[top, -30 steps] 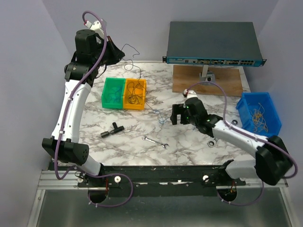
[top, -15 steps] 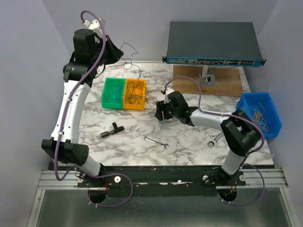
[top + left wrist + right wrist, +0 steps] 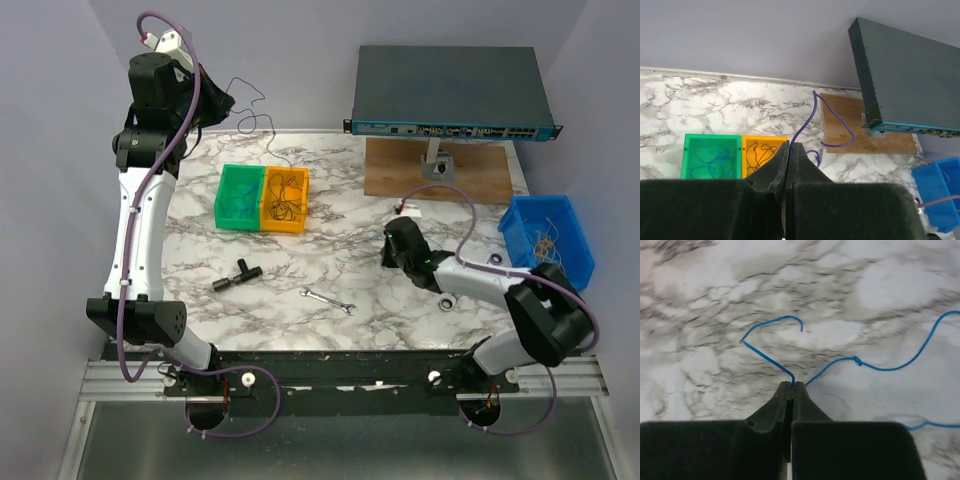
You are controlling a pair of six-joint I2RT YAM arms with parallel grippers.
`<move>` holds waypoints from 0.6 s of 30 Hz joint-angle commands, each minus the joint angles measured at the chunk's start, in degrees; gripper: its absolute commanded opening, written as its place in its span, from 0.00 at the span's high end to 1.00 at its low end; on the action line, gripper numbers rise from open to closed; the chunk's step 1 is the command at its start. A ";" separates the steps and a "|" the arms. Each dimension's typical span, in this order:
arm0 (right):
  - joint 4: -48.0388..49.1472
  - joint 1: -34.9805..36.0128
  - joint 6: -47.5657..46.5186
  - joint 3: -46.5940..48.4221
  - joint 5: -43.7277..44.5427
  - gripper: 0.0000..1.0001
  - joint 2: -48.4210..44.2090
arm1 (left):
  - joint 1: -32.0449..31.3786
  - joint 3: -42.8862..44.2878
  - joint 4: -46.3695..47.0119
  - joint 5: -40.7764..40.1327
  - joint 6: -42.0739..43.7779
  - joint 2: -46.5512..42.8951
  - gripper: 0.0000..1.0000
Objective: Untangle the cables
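Left pincer (image 3: 216,100) raised, dark wire (image 3: 258,93) dangling, right pincer (image 3: 388,255) low

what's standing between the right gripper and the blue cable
Nothing visible: the right gripper has its jaws shut on the blue cable, which trails over the marble table. The left gripper pinches a dark cable.
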 commanded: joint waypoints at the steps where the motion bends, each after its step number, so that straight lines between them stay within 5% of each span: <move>1: -5.44 -2.29 10.63 -6.12 15.11 0.99 -8.46 | 0.32 0.45 -1.39 -2.72 0.97 -1.05 1.00; 8: -6.30 -4.59 11.15 -9.71 12.76 0.99 -17.50 | 0.58 0.01 0.07 0.64 -0.10 -1.29 1.00; 18: -4.58 -4.61 7.72 -7.50 8.78 0.99 -17.17 | 0.57 4.87 -1.08 1.44 -0.49 0.36 1.00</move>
